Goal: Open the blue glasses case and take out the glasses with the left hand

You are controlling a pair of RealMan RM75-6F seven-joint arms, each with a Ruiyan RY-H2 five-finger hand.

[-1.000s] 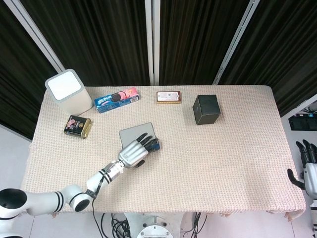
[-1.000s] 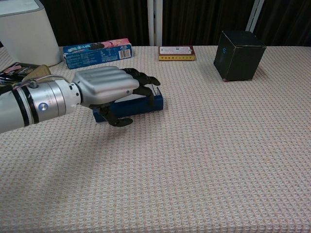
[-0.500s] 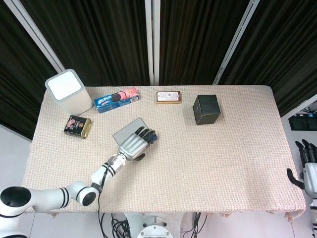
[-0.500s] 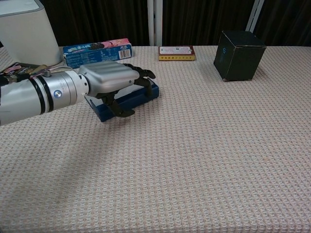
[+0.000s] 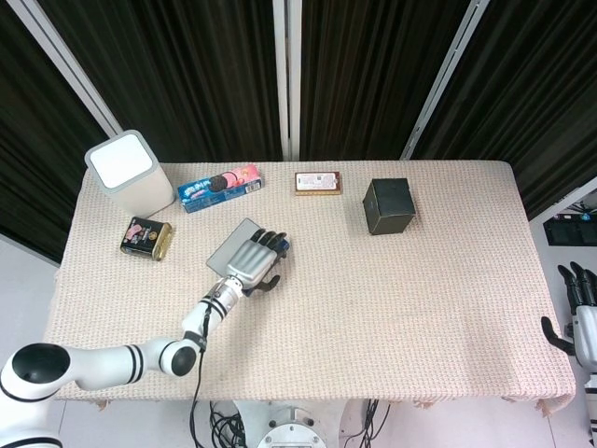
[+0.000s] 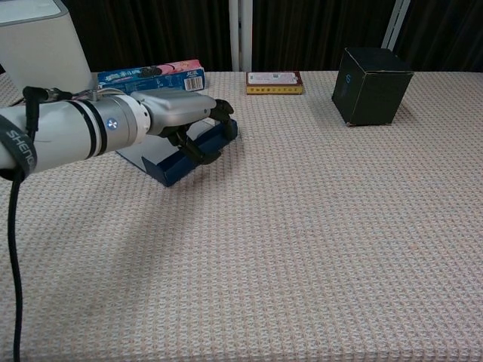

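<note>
1. The blue glasses case (image 6: 198,153) sits on the table (image 5: 401,289), left of centre, just in front of the cookie box (image 5: 219,187). Its grey lid (image 5: 227,246) lies flat, folded open toward the robot's left.
2. The left hand (image 5: 254,263) is right on top of the case, palm down. The dark fingers (image 6: 219,113) curl over the far long wall, and the thumb hooks the near side in the chest view.
3. Looks like the hand grasps the open case or something inside it. I can't tell which, because the hand hides the interior. The glasses themselves aren't visible in either view.
4. Key relation: the case's long axis runs diagonally, from near-left to far-right as the robot sees it. The forearm comes in roughly along that same line from the near-left corner. So the case lies directly under and slightly ahead of the hand, w/ no sideways reach needed.
5. My guess is the next move is mostly sliding and turning the case to the left on the table.
6. The right hand (image 5: 583,317) hangs off the table's right edge, well apart, w/ fingers apart and nothing in it. The left is by far the nearer.
</note>
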